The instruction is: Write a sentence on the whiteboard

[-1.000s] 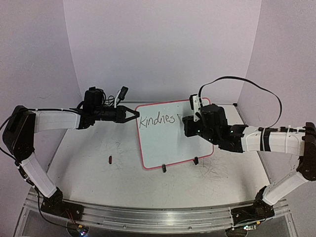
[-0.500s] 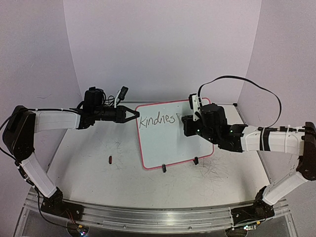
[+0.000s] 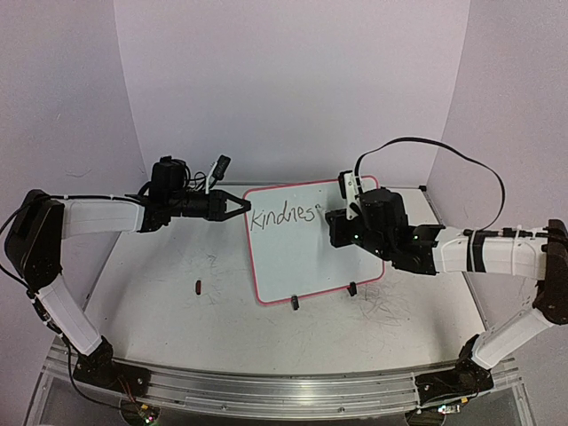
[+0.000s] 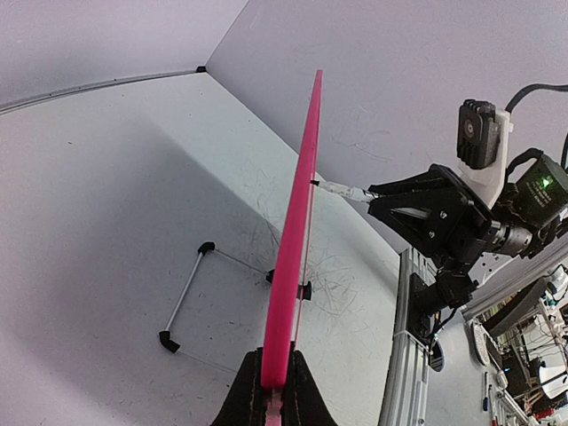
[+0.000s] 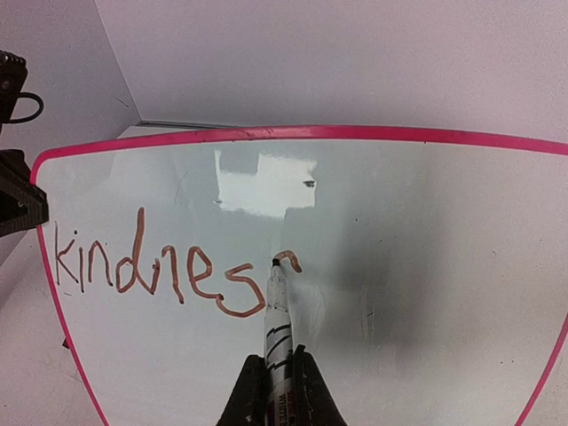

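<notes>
The whiteboard [image 3: 311, 244] stands tilted near the middle of the scuffed white desk [image 3: 160, 311], toward its far edge, with pale lilac walls [image 3: 293, 80] behind. The left end effector [image 3: 240, 207] pinches its pink frame at the left side. The right end effector [image 5: 277, 373] grips a marker [image 5: 276, 311], tip on the board beside the sentence [image 5: 151, 271], which reads "kindnes" plus a small hook.

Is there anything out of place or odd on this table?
A small dark piece lies loose on the table, left of the whiteboard; I cannot identify it. Dark scribbles mark the table near the board's feet.
</notes>
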### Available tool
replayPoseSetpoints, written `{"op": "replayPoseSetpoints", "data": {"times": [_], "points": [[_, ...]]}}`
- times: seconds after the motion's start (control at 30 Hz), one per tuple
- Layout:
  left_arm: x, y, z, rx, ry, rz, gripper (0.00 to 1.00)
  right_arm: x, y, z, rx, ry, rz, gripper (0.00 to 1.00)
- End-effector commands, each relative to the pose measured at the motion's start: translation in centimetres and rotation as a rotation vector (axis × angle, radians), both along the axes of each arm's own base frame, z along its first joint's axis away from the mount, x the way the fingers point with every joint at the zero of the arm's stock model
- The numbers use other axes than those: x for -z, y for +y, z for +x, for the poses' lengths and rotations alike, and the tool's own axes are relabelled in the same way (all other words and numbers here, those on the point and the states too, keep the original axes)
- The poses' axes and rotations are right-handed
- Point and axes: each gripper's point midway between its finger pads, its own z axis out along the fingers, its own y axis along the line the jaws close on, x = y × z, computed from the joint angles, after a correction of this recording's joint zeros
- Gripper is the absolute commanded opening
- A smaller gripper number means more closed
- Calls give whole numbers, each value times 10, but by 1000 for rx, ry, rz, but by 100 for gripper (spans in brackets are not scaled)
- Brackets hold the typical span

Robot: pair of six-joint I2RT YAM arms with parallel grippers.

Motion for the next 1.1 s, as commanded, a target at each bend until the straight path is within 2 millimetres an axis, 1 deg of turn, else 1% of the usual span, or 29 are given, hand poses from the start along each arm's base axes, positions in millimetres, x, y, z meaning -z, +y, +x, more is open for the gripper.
{"op": "replayPoseSetpoints", "data": {"times": [0.0, 0.37, 0.53, 0.83, 1.07], "points": [[-24, -2, -9, 27, -75, -30, 0, 7, -7, -5, 19, 16, -11, 0], [-22, -2, -9, 24, -73, -27, 0, 9, -20, -5, 67, 12, -26, 0], [-23, -2, -9, 24, -74, -28, 0, 10, -22, -5, 77, 14, -30, 0], [-24, -2, -9, 24, -77, -29, 0, 19, -19, -11, 47, 46, -28, 0], [-23, -2, -9, 26, -74, -29, 0, 23, -12, -16, 28, 61, -22, 0]]}}
